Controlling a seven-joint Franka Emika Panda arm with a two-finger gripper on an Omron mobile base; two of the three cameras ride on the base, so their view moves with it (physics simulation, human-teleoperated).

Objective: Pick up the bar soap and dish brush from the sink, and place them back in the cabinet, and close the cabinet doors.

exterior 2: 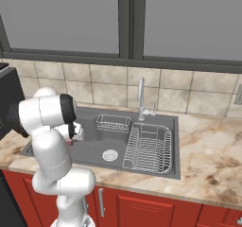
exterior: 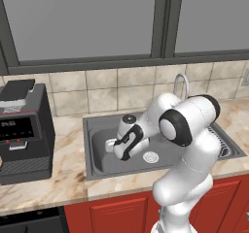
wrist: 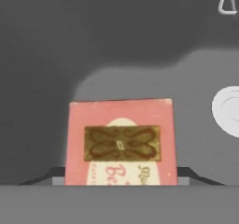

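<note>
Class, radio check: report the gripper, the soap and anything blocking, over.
Gripper down in the sink, fingers either side of the bar soap. Soap on the basin floor, not lifted. Drain off to one side; nothing blocking.

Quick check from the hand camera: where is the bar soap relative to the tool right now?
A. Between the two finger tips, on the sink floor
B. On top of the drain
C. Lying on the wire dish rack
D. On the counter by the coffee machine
A: in the hand view the bar soap fills the space between the two finger tips, with the grey sink floor behind it and the white drain off to one side.
</note>
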